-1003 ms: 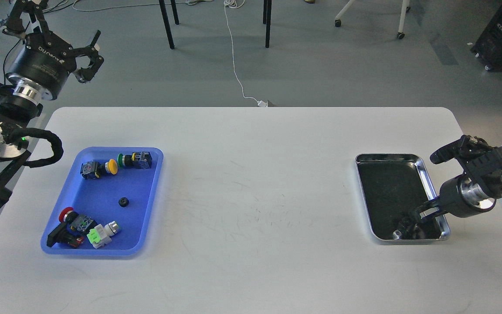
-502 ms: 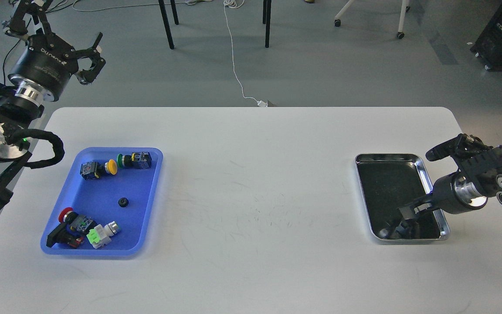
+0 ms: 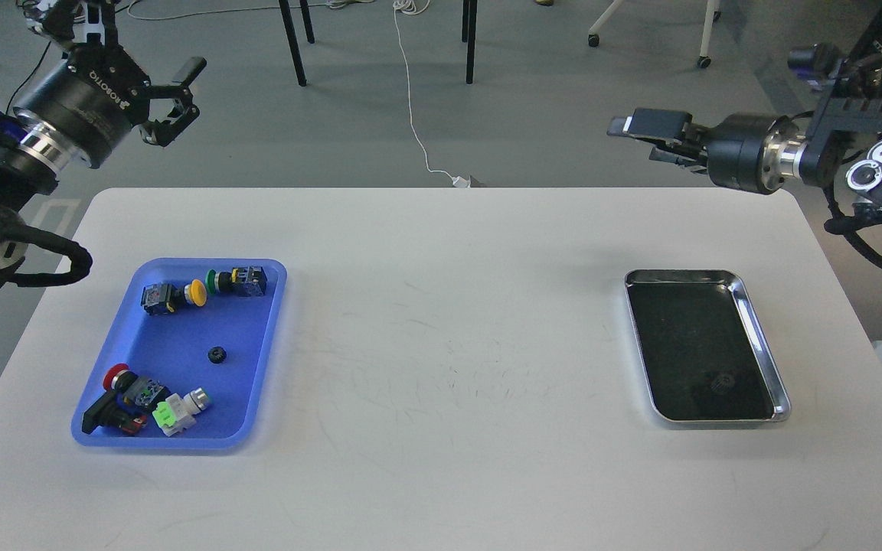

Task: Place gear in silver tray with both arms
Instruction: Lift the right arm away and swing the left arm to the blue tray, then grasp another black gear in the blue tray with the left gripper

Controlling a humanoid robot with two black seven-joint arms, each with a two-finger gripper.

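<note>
**One gear in the silver tray, one left in the blue tray under the left arm**

A small dark gear (image 3: 722, 380) lies on the floor of the silver tray (image 3: 762, 337), toward its near end, with nothing touching it. A second black gear (image 3: 217, 354) sits alone in the middle of the blue tray (image 3: 272, 321), apart from the push-button switches (image 3: 204, 289) along the far rim and the cluster of parts at the near corner.

The relation that matters is gear to left pincer (image 3: 175, 96). That pincer hangs beyond the counter's far left corner, raised well above it, and the gear lies toward the robot from it and a little to the right. The right pincer (image 3: 644, 130) is far from that gear, across the whole counter (image 3: 441, 306), so the left arm looks the natural one to reach. The gear is round, so it sets no grip direction; the blue tray's long axis runs roughly near to far.

The left arm enters from the left edge, wrist angled up and to the right, its fingers spread apart and holding nothing. The right arm reaches in from the right edge, level, pointing left above the far counter edge, well clear of the silver tray. Its fingers are seen edge-on; I cannot tell whether they are apart or together, though nothing shows between them.
</note>
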